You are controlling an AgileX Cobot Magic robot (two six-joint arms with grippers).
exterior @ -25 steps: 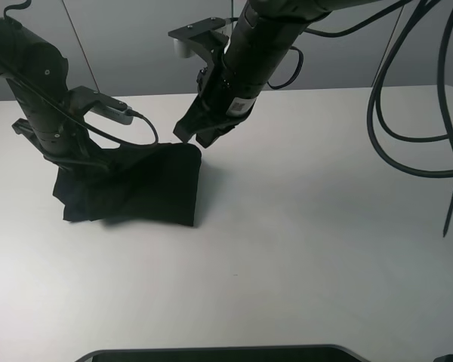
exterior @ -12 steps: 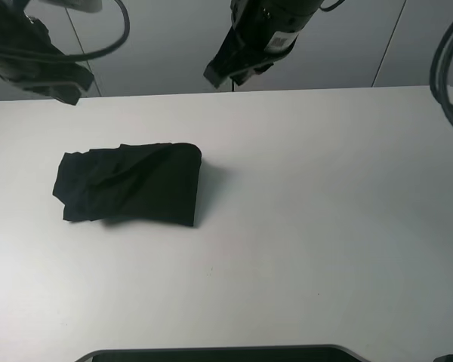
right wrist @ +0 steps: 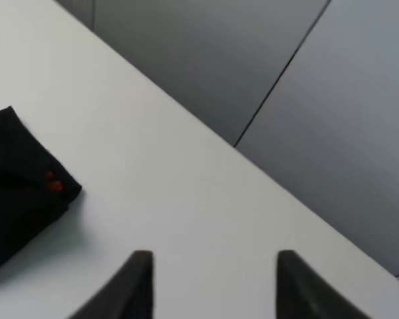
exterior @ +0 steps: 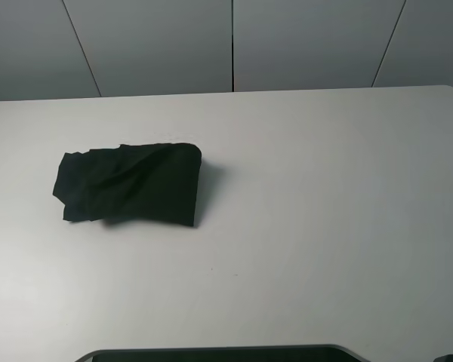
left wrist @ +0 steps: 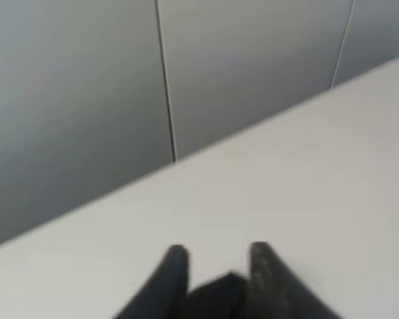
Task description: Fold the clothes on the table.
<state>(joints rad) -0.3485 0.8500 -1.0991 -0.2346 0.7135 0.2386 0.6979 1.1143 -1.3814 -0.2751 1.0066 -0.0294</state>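
Note:
The clothes point(exterior: 128, 185) are one black T-shirt lying in a rumpled folded bundle on the left half of the white table point(exterior: 309, 196). No arm shows in the exterior high view. In the right wrist view a corner of the shirt point(right wrist: 16, 189) with a bit of red print lies on the table; my right gripper point(right wrist: 213, 259) is open and empty, well above the table and apart from the shirt. In the left wrist view my left gripper point(left wrist: 214, 256) is open and empty, high over the table's far edge; part of the shirt shows at the bottom of that view.
Grey wall panels point(exterior: 234, 41) stand behind the table's far edge. A dark rounded edge point(exterior: 211, 353) shows at the bottom of the exterior high view.
Both arms have let go of the shirt, lifted away and left the exterior high view. The shirt has stayed in place as a folded bundle.

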